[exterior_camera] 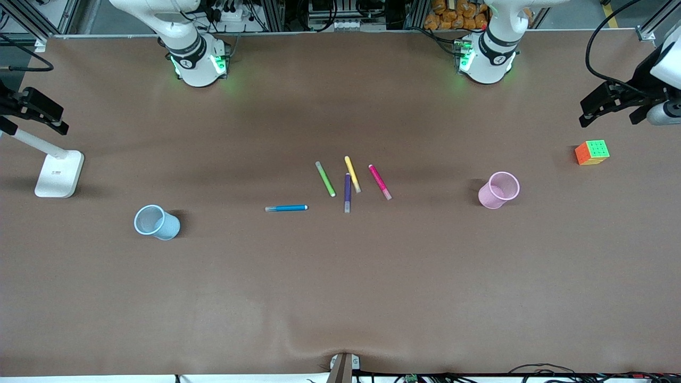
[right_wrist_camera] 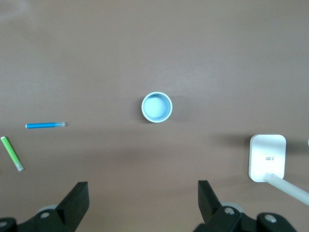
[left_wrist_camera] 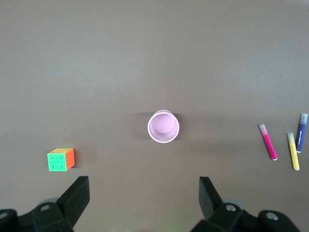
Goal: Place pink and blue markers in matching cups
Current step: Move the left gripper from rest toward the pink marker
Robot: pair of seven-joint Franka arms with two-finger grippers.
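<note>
A: Start at the jaws. What do they have?

B: Nothing. The left gripper [left_wrist_camera: 144,200] hangs high over the pale pink translucent plastic cup [left_wrist_camera: 163,126], jaws spread wide and empty. The right gripper [right_wrist_camera: 143,203] hangs the same way over the light blue translucent plastic cup [right_wrist_camera: 157,107], also wide apart and empty.

A: So how far along is it?

B: I'd say nothing is done yet. Both cups stand upright and empty, the pink one toward the left arm's end of the brown surface [exterior_camera: 340,298], the blue one toward the right arm's end.

A: And the markers?

B: The slim magenta-pink marker [exterior_camera: 380,182] lies flat mid-surface beside the yellow pen [exterior_camera: 352,174], dark purple pen [exterior_camera: 347,192] and green pen [exterior_camera: 325,178]. The sky-blue marker [exterior_camera: 287,208] lies slightly nearer the front camera, apart from them.
</note>
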